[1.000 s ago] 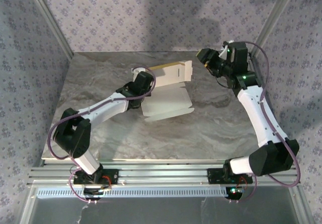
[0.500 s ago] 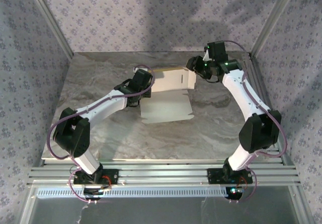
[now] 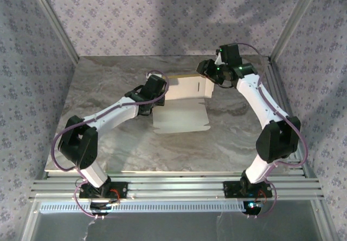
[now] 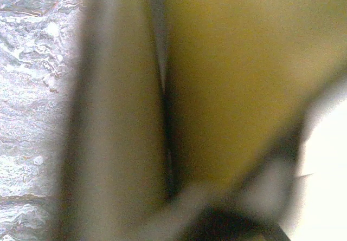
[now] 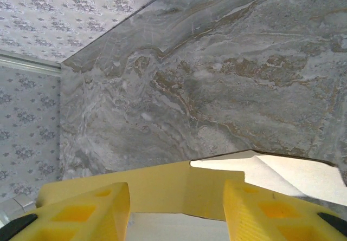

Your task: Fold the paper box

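- Reaching from its base at the near left, the left arm (image 3: 111,114) runs diagonally over the table (image 3: 103,84). It ends with the left gripper (image 3: 156,89) at the left end of the raised panel of the paper box (image 3: 181,116).
- The right arm (image 3: 265,103) climbs from the near right base, bends at an elbow close to the table's right edge, then slants back inward. The right gripper (image 3: 207,72) sits at the right end of that same panel.
- Patterned walls (image 3: 162,13) close in at the back and on both sides, with metal posts (image 3: 51,19) in the corners.
- Bare marble lies open in front of the box and to its left, while the right elbow has little room beside it.
- The box sits near the middle of the table, toward the back. One white panel lies flat, and another stands up along its far edge, showing yellow at the top.
- The left gripper's jaws are together, clamped on the left end of the raised panel. In the left wrist view, blurred yellow card presses close to the lens.
- In the right wrist view the yellow fingers (image 5: 87,211) stand apart, with the yellow edge of the card between them. Whether either one touches it cannot be told.
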Controlling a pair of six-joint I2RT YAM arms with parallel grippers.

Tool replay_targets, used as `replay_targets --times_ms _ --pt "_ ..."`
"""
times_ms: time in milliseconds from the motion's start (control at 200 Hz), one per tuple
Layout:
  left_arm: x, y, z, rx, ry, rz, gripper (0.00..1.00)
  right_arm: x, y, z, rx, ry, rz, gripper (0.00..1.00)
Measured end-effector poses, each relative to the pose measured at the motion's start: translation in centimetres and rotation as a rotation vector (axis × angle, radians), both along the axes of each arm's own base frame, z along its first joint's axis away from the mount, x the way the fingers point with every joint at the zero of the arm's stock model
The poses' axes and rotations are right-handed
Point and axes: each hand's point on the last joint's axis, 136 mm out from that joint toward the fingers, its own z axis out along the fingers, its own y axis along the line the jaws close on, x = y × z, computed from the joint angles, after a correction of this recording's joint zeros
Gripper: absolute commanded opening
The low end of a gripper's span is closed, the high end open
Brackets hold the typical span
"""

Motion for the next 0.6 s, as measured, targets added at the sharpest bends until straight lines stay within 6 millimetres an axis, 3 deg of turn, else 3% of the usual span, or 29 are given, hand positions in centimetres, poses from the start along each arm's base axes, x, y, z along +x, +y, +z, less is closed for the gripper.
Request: replay_targets --times_ms 380,600 --pt "-0.1 0.0 -0.2 0.006 0.007 -0.002 0.0 -0.3 0.5 -1.8 0.035 0.055 -0.013 0.49" --pt "-0.3 -0.2 -0.2 0.011 0.004 -0.004 0.0 -0.2 1.0 -1.8 0.091 0.069 -0.024 0.47"
